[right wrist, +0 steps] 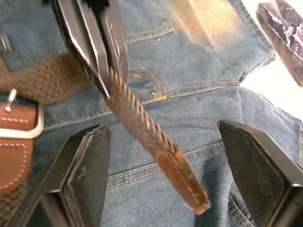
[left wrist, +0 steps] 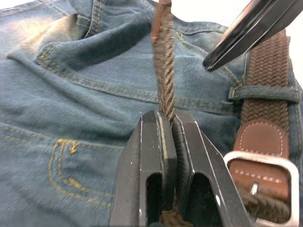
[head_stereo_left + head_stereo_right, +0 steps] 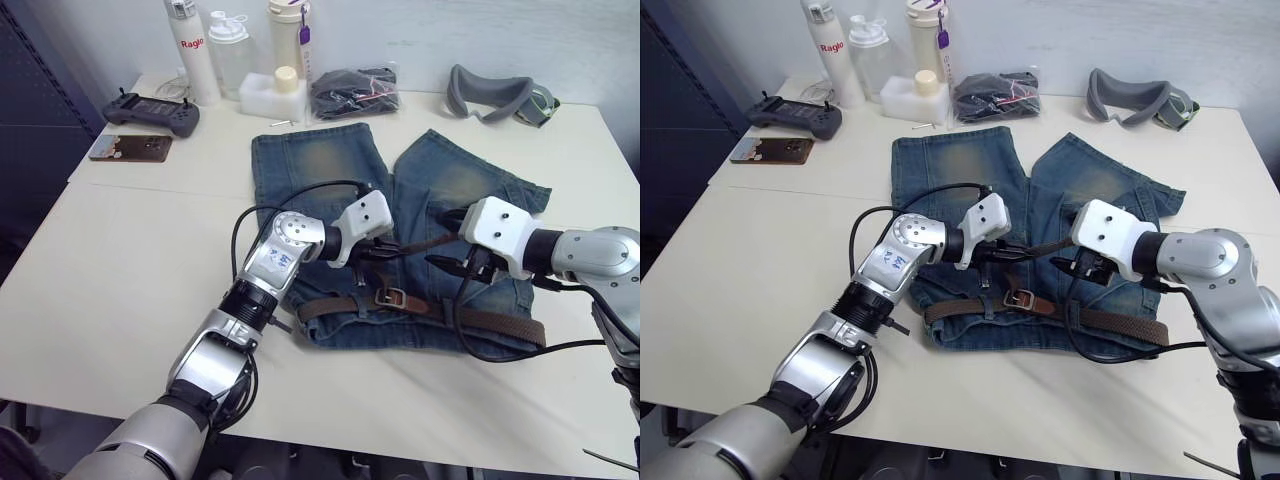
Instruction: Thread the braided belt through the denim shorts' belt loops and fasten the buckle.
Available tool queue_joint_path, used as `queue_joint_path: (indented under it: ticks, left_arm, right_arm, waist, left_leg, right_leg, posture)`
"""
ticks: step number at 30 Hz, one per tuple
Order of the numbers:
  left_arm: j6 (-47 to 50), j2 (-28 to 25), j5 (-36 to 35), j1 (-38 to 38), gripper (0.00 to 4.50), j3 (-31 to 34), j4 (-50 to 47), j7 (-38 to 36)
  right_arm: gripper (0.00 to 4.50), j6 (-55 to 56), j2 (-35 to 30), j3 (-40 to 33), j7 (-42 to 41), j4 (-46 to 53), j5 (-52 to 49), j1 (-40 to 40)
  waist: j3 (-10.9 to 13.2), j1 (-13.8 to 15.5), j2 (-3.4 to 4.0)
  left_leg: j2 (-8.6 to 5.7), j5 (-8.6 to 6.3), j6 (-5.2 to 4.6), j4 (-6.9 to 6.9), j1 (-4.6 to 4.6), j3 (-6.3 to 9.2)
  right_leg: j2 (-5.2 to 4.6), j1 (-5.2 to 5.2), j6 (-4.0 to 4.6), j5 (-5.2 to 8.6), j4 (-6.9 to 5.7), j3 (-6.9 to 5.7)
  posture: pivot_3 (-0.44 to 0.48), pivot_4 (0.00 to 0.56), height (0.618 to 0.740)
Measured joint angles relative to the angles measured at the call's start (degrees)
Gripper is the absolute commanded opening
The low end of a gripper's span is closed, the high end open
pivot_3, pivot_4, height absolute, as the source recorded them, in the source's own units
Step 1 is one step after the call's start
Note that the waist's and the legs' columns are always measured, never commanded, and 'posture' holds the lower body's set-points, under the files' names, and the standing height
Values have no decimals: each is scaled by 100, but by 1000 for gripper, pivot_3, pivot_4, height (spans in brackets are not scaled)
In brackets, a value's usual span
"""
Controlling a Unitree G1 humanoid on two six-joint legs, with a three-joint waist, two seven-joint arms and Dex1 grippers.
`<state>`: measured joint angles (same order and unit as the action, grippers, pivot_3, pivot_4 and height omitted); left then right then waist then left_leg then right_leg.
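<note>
I can read one word for certain: red lettering, "Raglo" as best I can make out, on the tall white bottle (image 3: pixel 189 50) standing at the worktop's (image 3: pixel 120 260) far edge, towards its far left corner. A small label with blue marks sits on my left arm (image 3: pixel 276 257), but I cannot read it.

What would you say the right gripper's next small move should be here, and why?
Probably close the right gripper on the belt's free end. The left gripper is shut on the belt and holds that leather-tipped end out between the right gripper's open fingers, above the shorts. The buckle already lies at the waistband, so a handover seems the likely step.
</note>
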<state>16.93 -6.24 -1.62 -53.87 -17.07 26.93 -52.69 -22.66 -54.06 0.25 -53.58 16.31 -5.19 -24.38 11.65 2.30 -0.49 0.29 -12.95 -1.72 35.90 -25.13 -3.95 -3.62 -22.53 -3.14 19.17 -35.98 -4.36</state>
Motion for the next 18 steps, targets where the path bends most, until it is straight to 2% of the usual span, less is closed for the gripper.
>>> queue_joint_path:
  ticks: [4,5,7,13,18]
  left_arm:
    - [-7,-44,0,-2,0,0,0,-4]
    - [-11,-50,0,-13,0,0,1,-5]
    - [-46,-59,2,-49,0,-2,6,-5]
    - [-143,-58,22,-119,0,-37,59,2]
    - [-157,-58,38,-173,0,-35,104,6]
  right_arm:
    - [3837,204,-180,0,-62,-159,142,-2]
    - [3607,261,-180,10,-74,-201,189,-2]
    - [2958,265,-179,103,-79,-294,230,-3]
    - [45,265,-157,198,-152,-316,250,-74]
    - [45,265,-157,198,-186,-317,248,-71]
  waist:
    - [0,-3,0]
    - [0,-9,0]
    - [0,-23,0]
    - [0,-71,0]
    - [0,-76,0]
  left_leg:
    - [3,0,0,9,3,1]
    - [3,0,0,11,4,1]
    - [4,1,2,14,5,1]
    - [3,3,2,22,7,1]
    - [2,9,2,31,10,1]
  right_leg:
    - [0,5,-1,-1,-7,1]
    - [1,4,-1,-1,-10,1]
    - [1,4,0,-1,-16,1]
    - [1,3,0,-1,-32,2]
    - [0,3,0,-1,-50,3]
  posture:
    - [0,150,738]
    - [0,150,738]
    - [0,150,738]
    - [0,150,738]
    - [0,150,738]
